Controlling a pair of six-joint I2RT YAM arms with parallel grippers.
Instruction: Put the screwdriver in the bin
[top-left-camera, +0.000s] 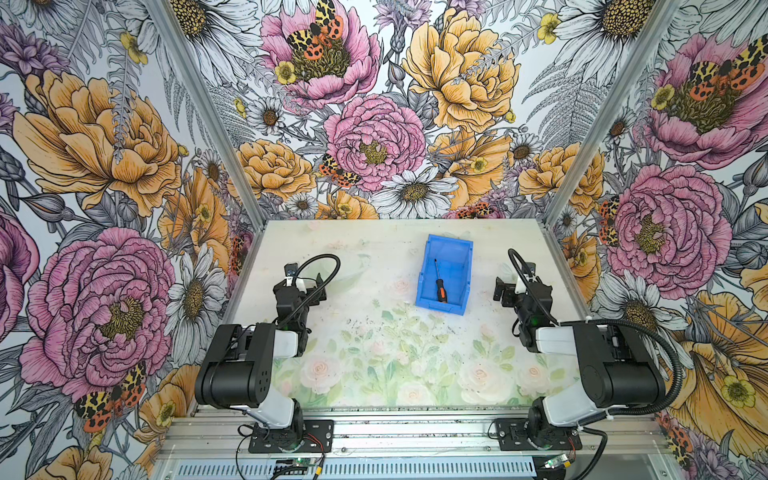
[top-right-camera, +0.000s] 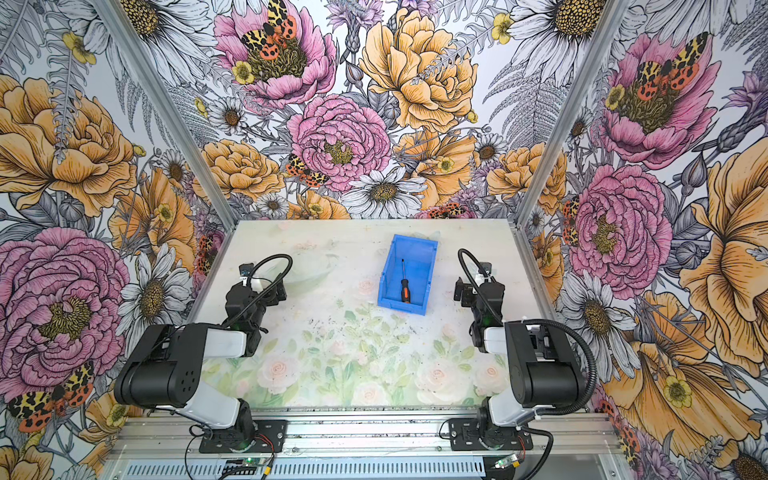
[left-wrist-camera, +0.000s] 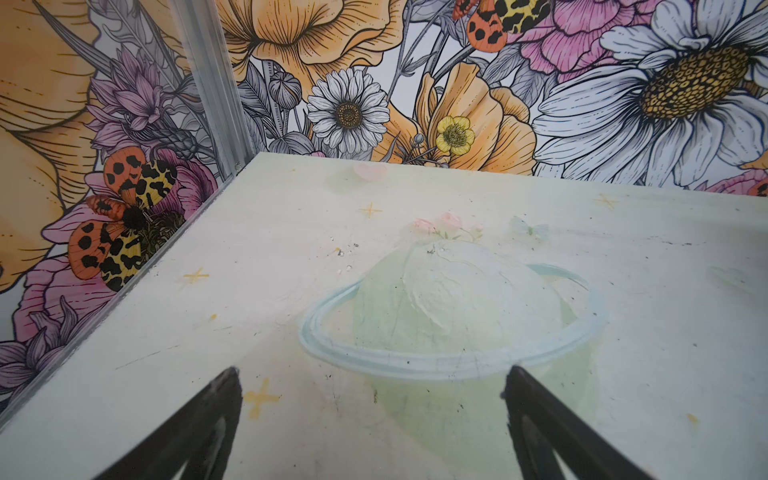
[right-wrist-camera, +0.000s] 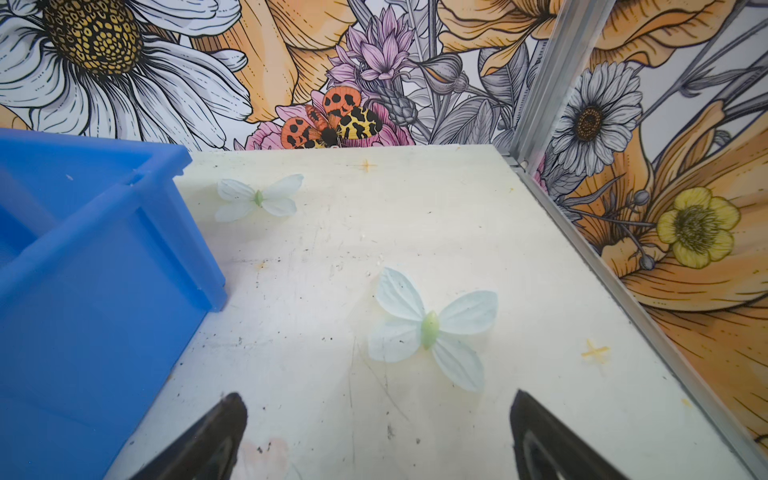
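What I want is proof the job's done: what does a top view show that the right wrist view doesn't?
Only a top view: the screwdriver lying inside the bin, and the left claw, apart from it.
Only the right wrist view: the right claw close up, tips spread wide with nothing between them, and a pale butterfly print.
Both: the bin's blue wall and the table. The wrist view shows no screwdriver.
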